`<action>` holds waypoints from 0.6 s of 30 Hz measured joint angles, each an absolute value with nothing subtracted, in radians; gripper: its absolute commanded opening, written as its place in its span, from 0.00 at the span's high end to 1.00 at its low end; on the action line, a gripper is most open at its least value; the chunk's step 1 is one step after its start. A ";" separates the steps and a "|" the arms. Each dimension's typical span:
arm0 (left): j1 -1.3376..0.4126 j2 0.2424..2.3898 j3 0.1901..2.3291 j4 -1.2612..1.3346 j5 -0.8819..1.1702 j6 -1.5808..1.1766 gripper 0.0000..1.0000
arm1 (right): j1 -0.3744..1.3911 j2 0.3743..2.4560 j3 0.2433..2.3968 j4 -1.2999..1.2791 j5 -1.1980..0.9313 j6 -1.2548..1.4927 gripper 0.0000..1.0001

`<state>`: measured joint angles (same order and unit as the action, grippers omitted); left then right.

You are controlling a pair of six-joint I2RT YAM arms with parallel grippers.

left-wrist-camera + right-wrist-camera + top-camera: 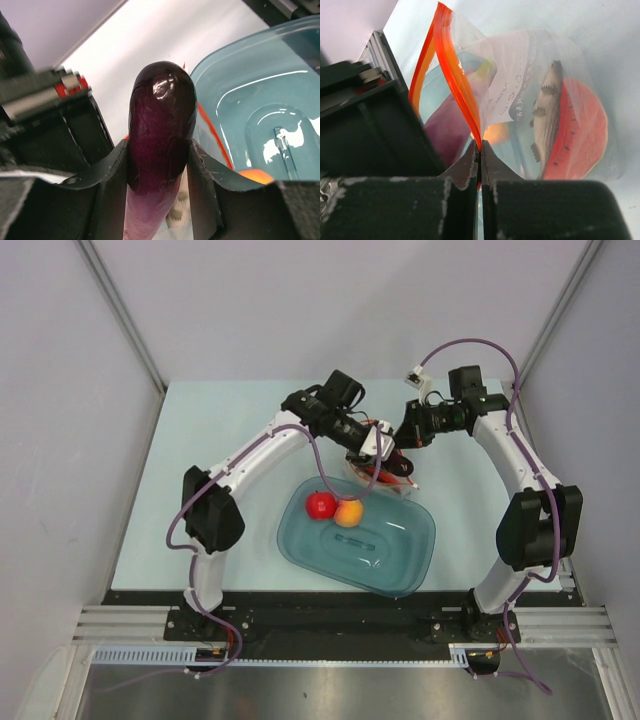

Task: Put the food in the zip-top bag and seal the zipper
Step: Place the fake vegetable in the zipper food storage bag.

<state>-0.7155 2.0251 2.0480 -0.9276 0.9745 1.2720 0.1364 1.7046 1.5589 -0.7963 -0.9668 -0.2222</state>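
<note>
Could slip from the part-open left gripper [159, 165]: glossy purple toy eggplant [162, 125], smooth, rounded, clamped mid-body. Could pull free if shoved: thin red-orange zipper strip [452, 75], pinched in the fully closed right gripper [480, 150]. Clear crinkly plastic bag [520, 65] gaping mid-tabletop [200, 440], beyond the teal translucent tub [420, 540]; inside, grey fish [547, 110], red wedge slice [582, 130].

The only print in view is a white label panel [512, 87] on the clear zip-top bag [540, 45], just beyond the right jaws and a little to their right. It carries several lines of small dark lettering, seen at a slant through crinkled plastic, too small and blurred to read. No other text, brand or number is legible.
</note>
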 measured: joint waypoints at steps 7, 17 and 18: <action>-0.678 2.025 1.997 -0.914 0.920 1.275 0.27 | 0.140 1.705 1.573 -0.797 -0.970 -0.223 1.00; -0.657 1.893 1.883 -0.908 0.900 1.163 0.01 | 0.147 1.709 1.611 -0.798 -0.957 -0.233 1.00; -0.651 1.851 1.841 -0.886 0.903 1.135 0.01 | 0.147 1.710 1.611 -0.799 -0.956 -0.233 1.00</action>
<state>-0.6510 1.8515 1.8408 -0.8864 0.9031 1.1351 0.1474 1.7100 1.6108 -0.7990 -0.9562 -0.2329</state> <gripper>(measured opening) 0.993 0.009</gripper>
